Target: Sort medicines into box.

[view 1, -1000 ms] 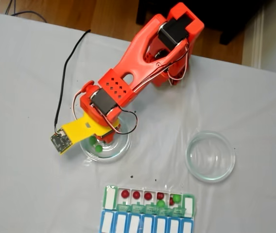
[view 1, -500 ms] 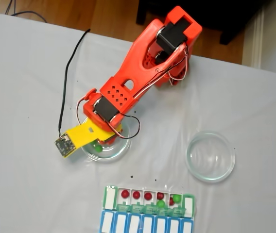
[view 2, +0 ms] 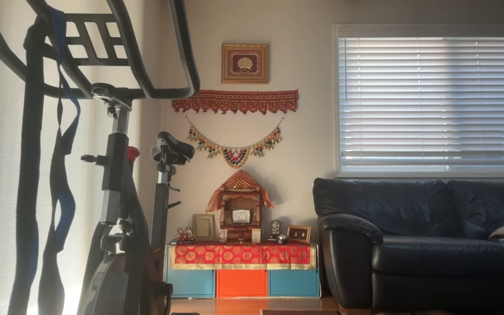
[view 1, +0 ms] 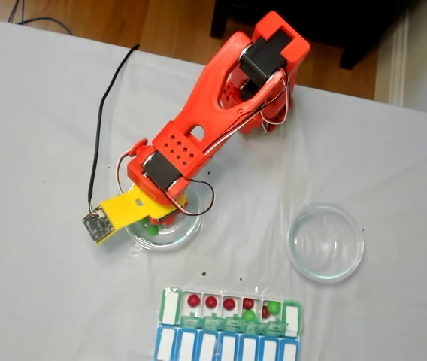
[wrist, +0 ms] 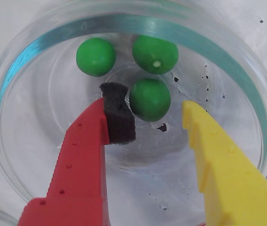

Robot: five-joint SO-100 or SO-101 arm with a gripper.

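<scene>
Three glossy green medicines lie in a clear round dish (wrist: 25,61): one at the back left (wrist: 96,56), one at the back right (wrist: 155,53), and the nearest one (wrist: 150,99). My gripper (wrist: 152,100) is open, and its red finger with the black foam pad (wrist: 117,115) and its yellow finger (wrist: 218,160) flank the nearest pill without touching it. In the fixed view the gripper (view 1: 152,222) hangs over that left dish (view 1: 191,229). The green box (view 1: 170,307) near the front edge holds several dark red pills (view 1: 193,300) and two green ones (view 1: 273,306).
An empty clear dish (view 1: 325,242) sits to the right of the arm. A blue row with white lids (view 1: 228,347) adjoins the box at the front. A black cable (view 1: 101,135) runs over the white tablecloth. The other view shows a living room.
The arm has lowered the open gripper a little further into the left dish. The pills in the box and both dishes have not moved.
</scene>
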